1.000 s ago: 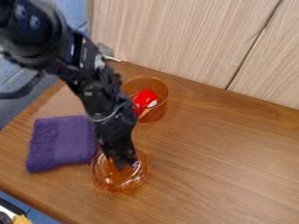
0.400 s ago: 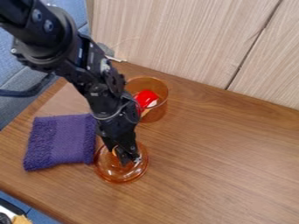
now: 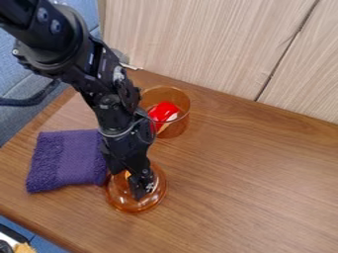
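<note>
In view as before, the gripper [image 3: 131,184] and orange glass dish [image 3: 124,198] have stayed in place; the fingers stand apart over the dish, just beside the purple cloth [image 3: 68,160].

A black robot arm [image 3: 105,101] slants down, its jaws at an amber glass dish [image 3: 133,206]. A purple cloth [image 3: 66,160] and an amber cup [image 3: 177,95] holding something red [image 3: 163,111] share the tabletop [image 3: 251,183].
</note>
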Robot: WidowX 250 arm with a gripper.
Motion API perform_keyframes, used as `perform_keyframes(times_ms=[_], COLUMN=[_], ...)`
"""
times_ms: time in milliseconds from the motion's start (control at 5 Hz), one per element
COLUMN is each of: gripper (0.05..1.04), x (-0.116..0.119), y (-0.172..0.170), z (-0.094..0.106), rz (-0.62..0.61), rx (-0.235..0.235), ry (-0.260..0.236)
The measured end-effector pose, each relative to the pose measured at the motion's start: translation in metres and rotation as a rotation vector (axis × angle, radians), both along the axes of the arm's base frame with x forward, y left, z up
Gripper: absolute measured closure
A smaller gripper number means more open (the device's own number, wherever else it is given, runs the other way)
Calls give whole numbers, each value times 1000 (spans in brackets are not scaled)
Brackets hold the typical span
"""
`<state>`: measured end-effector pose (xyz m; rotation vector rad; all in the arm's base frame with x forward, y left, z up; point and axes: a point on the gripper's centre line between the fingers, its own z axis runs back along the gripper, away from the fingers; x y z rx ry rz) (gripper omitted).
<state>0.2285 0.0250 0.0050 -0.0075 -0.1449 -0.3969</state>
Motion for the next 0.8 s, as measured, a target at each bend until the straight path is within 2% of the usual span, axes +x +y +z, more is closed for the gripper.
perform_keyframes(times_ms=[400,600,800], gripper=[83,83,83], x=[19,23,23], y=[-2,-1,-1], z=[68,90,90], rz=[14,8,3], rx=[-62,-70,-69], ry=[-147,-218,-218])
